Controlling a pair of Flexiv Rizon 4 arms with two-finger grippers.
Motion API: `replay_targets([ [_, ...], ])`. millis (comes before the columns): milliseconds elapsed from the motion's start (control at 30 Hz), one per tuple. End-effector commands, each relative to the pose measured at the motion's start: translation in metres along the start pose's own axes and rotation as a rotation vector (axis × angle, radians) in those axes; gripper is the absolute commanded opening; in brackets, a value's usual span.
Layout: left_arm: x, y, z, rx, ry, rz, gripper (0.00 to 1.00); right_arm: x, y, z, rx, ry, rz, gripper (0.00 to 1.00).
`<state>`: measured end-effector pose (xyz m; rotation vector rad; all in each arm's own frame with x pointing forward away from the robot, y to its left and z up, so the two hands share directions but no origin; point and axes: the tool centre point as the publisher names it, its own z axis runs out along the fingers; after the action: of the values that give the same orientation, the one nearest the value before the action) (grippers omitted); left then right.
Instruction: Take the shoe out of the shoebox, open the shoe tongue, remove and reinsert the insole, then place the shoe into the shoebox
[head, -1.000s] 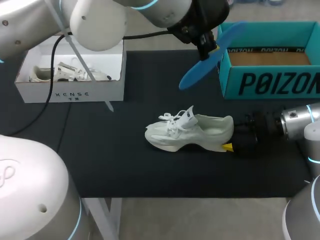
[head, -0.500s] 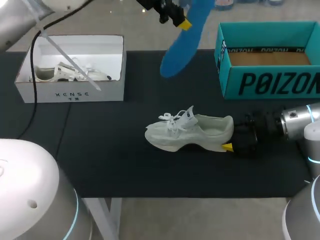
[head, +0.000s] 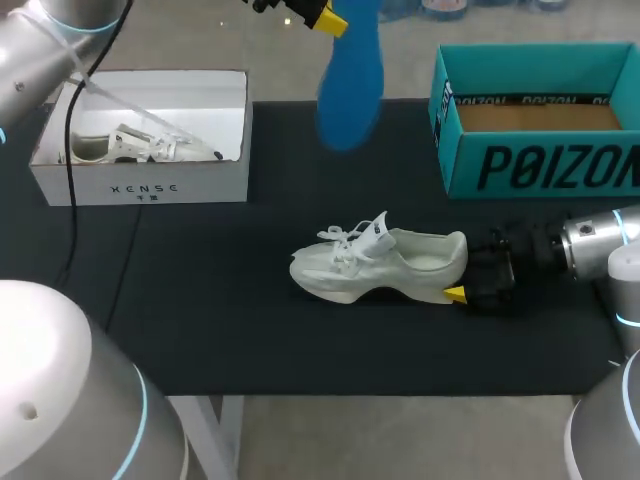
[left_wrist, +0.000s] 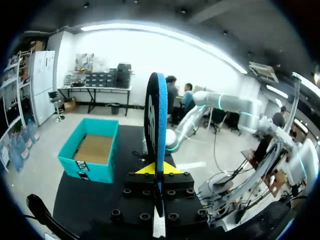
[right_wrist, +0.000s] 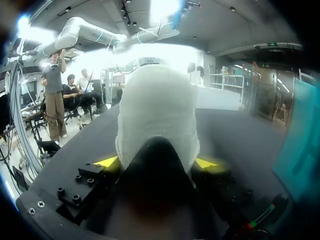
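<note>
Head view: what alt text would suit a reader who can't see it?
Left gripper holds a blue insole above the table; right gripper grips the heel of a white shoe lying on it. A teal shoebox stands behind.

Bright, even light falls from overhead; the shoe (head: 385, 265) leaves barely a shadow on the black table (head: 220, 310). Ceiling lamps glare white in both wrist views.
</note>
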<state>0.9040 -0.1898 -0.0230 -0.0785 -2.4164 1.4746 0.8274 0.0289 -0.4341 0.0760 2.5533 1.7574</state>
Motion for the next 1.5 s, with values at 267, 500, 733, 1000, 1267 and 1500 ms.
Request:
replay_targets([
  [267,-0.009,-0.057,-0.012,0.012,0.314,-0.178,0.0,-0.001,-0.005,0.004,0.002,-0.001,0.001,0.0],
  [500,0.003,-0.076,-0.022,-0.009,0.357,-0.204,0.0,-0.001,-0.005,0.004,0.002,-0.001,0.001,0.0],
  [733,0.011,-0.085,-0.03,-0.001,0.415,-0.236,0.0,-0.001,-0.005,0.004,0.002,-0.001,0.001,0.0],
  [1000,0.018,-0.098,-0.031,0.002,0.378,-0.263,0.0,-0.001,-0.005,0.004,0.002,-0.001,0.001,0.0],
  [1267,0.022,-0.107,-0.035,0.016,0.344,-0.277,0.0,-0.001,-0.005,0.004,0.002,-0.001,0.001,0.0],
  [1500,0.024,-0.105,-0.036,0.023,0.354,-0.281,0.0,-0.001,-0.005,0.004,0.002,-0.001,0.001,0.0],
])
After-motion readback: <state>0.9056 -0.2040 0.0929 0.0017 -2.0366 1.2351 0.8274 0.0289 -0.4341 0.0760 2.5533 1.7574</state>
